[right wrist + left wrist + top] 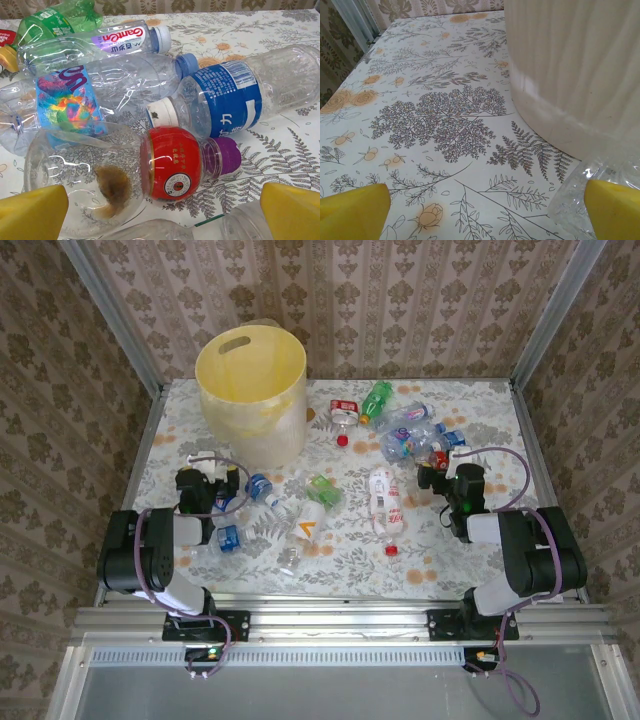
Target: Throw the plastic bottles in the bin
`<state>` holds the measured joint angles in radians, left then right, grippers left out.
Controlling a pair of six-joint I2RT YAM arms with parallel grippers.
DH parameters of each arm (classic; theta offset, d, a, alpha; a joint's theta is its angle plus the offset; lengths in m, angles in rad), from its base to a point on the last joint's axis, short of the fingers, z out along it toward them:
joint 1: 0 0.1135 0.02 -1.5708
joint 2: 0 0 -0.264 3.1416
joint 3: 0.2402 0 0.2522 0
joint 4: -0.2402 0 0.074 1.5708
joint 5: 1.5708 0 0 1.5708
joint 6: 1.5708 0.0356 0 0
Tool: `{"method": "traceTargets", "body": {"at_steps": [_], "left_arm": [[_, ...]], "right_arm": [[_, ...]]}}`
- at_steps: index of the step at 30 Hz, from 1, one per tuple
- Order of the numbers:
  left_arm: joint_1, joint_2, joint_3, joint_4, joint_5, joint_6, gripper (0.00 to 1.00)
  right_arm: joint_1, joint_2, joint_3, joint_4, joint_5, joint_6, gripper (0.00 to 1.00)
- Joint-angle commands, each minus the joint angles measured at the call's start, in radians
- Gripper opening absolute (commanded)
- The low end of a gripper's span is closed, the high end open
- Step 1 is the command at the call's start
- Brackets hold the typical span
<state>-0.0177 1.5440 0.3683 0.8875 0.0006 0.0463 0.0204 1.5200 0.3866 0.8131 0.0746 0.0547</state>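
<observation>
Plastic bottles [410,435] everywhere, and not one in a grip! The right end effector [160,215] is spread full wide and empty. It's aimed low at a red-labelled bottle [172,162] with a purple cap, lying on its side in the pile well off to the right-arm side of the bin [250,430]. The left end effector [482,215] is just as wide and just as empty, down near the foot of the bin, with a crumpled clear bottle [575,195] just beside it. More bottles lie across the surface [450,550] on the near side of the bin. I'd call this the reach for a pick, early in the job. Next up: settle the jaws either side of one bottle's body, close without letting it roll, lift clear above the bin's rim, then release.
</observation>
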Motion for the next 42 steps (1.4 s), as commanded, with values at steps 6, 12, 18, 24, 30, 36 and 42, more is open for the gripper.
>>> {"method": "traceTargets", "body": {"at_steps": [6, 12, 18, 24, 30, 36, 42], "left_arm": [[0.007, 0.012, 0.028, 0.025, 0.001, 0.015, 1.00], [0.007, 0.013, 0.028, 0.025, 0.001, 0.015, 1.00], [0.007, 0.013, 0.027, 0.025, 0.001, 0.015, 1.00], [0.009, 0.013, 0.029, 0.024, 0.000, 0.015, 1.00], [0.010, 0.012, 0.027, 0.024, 0.000, 0.015, 1.00], [-0.047, -0.181, 0.051, -0.160, -0.098, 0.051, 1.00], [-0.135, -0.404, 0.043, -0.250, -0.197, 0.011, 1.00]], "right_arm": [[-0.002, 0.009, 0.021, 0.040, 0.022, -0.016, 1.00], [-0.002, 0.009, 0.021, 0.040, 0.022, -0.016, 1.00], [-0.002, 0.010, 0.022, 0.038, 0.022, -0.015, 1.00], [-0.002, 0.012, 0.023, 0.038, 0.021, -0.014, 1.00], [-0.002, 0.009, 0.022, 0.039, 0.022, -0.015, 1.00], [0.003, -0.193, 0.124, -0.286, 0.102, 0.011, 1.00], [0.019, -0.376, 0.167, -0.513, 0.056, 0.084, 1.00]]}}
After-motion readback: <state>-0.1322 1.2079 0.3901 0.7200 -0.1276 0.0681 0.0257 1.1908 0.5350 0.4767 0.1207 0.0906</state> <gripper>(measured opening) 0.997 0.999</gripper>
